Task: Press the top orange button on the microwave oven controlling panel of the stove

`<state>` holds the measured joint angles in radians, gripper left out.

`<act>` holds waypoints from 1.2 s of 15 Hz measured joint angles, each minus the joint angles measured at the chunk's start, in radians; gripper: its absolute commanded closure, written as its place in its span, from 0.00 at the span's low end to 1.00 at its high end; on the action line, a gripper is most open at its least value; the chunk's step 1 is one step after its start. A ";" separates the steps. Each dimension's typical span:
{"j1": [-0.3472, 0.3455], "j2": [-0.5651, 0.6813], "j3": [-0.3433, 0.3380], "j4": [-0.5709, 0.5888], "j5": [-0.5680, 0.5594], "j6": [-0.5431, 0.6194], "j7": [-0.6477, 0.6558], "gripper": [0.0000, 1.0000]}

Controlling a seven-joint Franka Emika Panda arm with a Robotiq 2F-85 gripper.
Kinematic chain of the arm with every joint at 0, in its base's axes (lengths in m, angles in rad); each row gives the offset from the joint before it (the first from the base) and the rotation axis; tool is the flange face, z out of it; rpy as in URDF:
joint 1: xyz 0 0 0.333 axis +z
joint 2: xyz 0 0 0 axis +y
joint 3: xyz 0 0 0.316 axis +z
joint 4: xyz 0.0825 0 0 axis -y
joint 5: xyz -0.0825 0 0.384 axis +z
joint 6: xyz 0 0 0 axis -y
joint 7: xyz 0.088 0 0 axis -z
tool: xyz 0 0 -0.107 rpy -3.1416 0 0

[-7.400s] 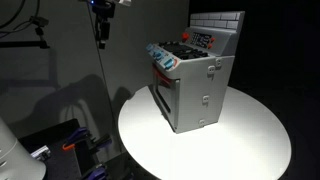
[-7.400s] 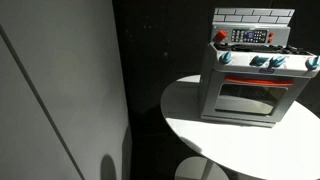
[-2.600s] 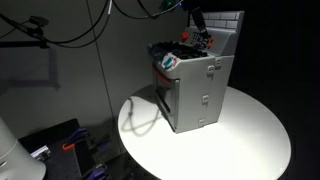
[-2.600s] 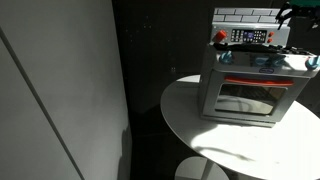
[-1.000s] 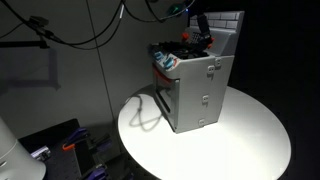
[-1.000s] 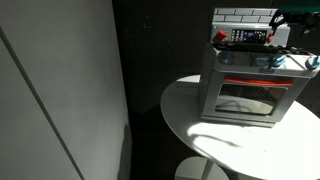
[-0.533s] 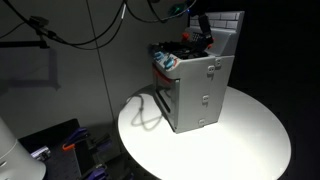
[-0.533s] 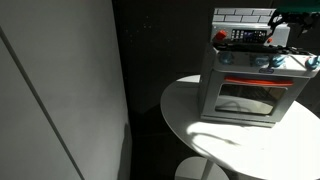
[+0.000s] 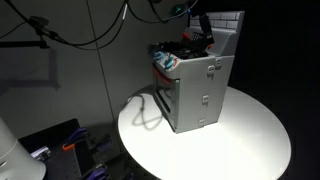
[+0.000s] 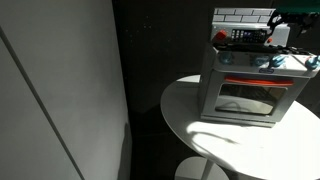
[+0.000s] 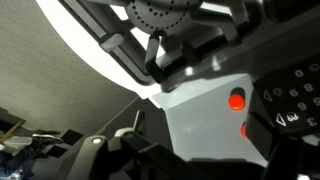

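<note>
The small grey toy stove (image 9: pixel 196 88) stands on a round white table and also shows in an exterior view (image 10: pixel 248 88). Its control panel (image 10: pixel 250 37) sits on the brick-patterned back wall, with a red-orange button (image 10: pixel 221 37) at its end. My gripper (image 9: pixel 203 30) hangs just over that panel and also shows in an exterior view (image 10: pixel 276 24). In the wrist view the top orange button (image 11: pixel 236 99) sits on grey plastic, a second orange button (image 11: pixel 245 130) below it, beside the dark keypad (image 11: pixel 290 105). My dark fingers (image 11: pixel 200 165) are wide open and hold nothing.
The round white table (image 9: pixel 250 135) carries only the stove, near its far edge. Blue-and-white knobs (image 9: pixel 165 60) line the stove's front top. A burner grate (image 11: pixel 155 15) lies in front of the buttons. Cables hang at the upper left (image 9: pixel 70 35).
Over the earlier frames the arm came from the left and settled over the stove's back panel. In the last second it has barely moved.
</note>
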<state>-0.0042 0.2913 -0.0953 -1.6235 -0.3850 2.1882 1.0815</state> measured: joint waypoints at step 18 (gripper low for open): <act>0.031 -0.089 0.010 -0.051 0.062 -0.016 -0.100 0.00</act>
<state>0.0265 0.2026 -0.0858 -1.6748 -0.3226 2.1721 0.9817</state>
